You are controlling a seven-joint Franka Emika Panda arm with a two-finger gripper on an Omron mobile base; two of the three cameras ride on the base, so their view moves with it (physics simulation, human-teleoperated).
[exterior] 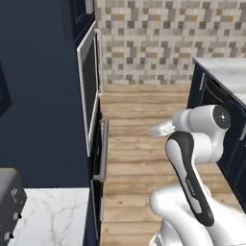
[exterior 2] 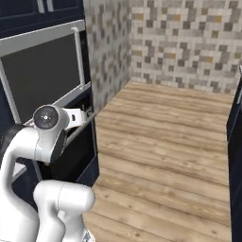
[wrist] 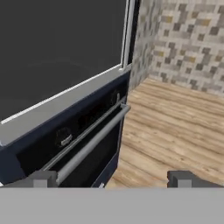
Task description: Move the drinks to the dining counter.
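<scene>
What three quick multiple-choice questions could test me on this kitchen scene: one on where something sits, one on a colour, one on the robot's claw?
1. Where is the steel toaster?
A. on the marble counter at lower left
B. on the floor
C. inside the oven

2. What colour are the cabinets?
A. red
B. navy
C. yellow

3. How is the gripper?
A. shut on a bottle
B. shut, empty
C. open, empty

Answers: 1 A, it rests on the marble in the left base view. 2 B, dark blue fronts. 3 C, the fingertips stand far apart with nothing between.

oven (exterior: 89, 91) left of floor (exterior: 139, 144) | tiled wall (exterior: 144, 43) behind floor
</scene>
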